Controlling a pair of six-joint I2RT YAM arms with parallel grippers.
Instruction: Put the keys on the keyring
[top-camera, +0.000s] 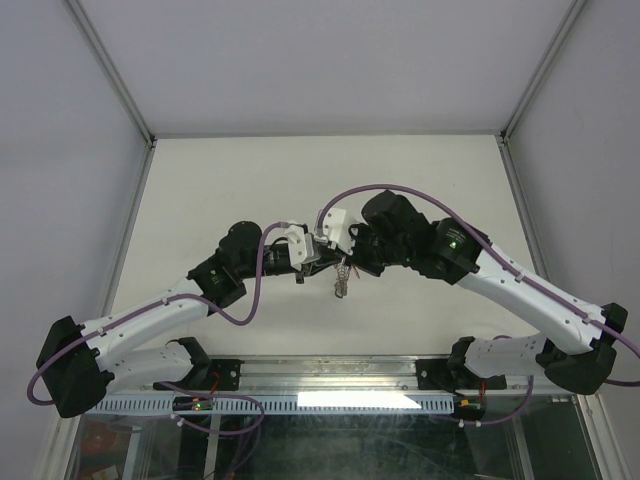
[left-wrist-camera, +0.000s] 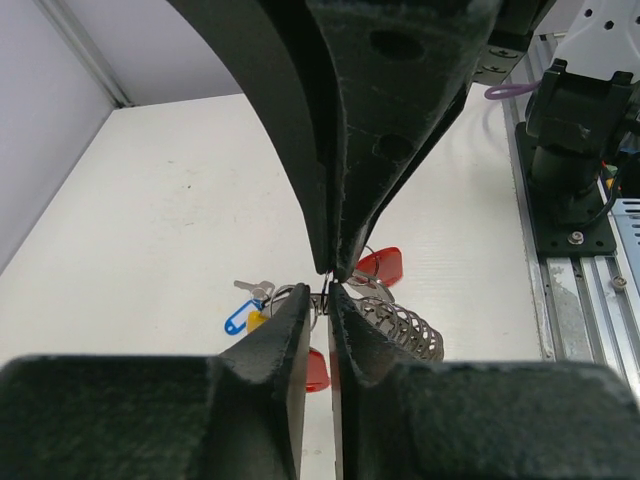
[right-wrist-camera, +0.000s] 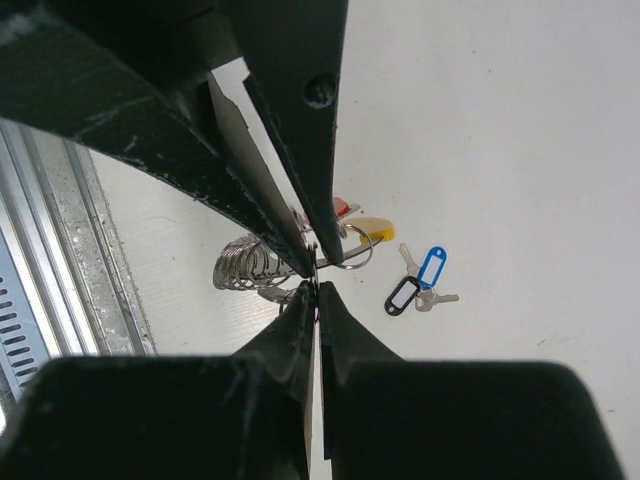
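Observation:
Both grippers meet tip to tip above the table's middle. My left gripper (top-camera: 318, 258) (left-wrist-camera: 326, 292) is closing on, and my right gripper (top-camera: 340, 250) (right-wrist-camera: 316, 288) is shut on, the thin wire of the keyring (right-wrist-camera: 352, 258), held in the air between them. Its yellow key tag sticks out to one side. A bunch of small silver rings (left-wrist-camera: 408, 326) (right-wrist-camera: 243, 268) (top-camera: 342, 281) hangs from it, with red-tagged keys (left-wrist-camera: 381, 265). A blue-tagged key (right-wrist-camera: 431, 267) (left-wrist-camera: 236, 320) and a black-tagged key (right-wrist-camera: 402, 295) lie loose on the table below.
The white table (top-camera: 250, 190) is walled at the back and sides. A metal rail (top-camera: 330, 372) with the arm bases runs along the near edge; it also shows in the left wrist view (left-wrist-camera: 580, 290).

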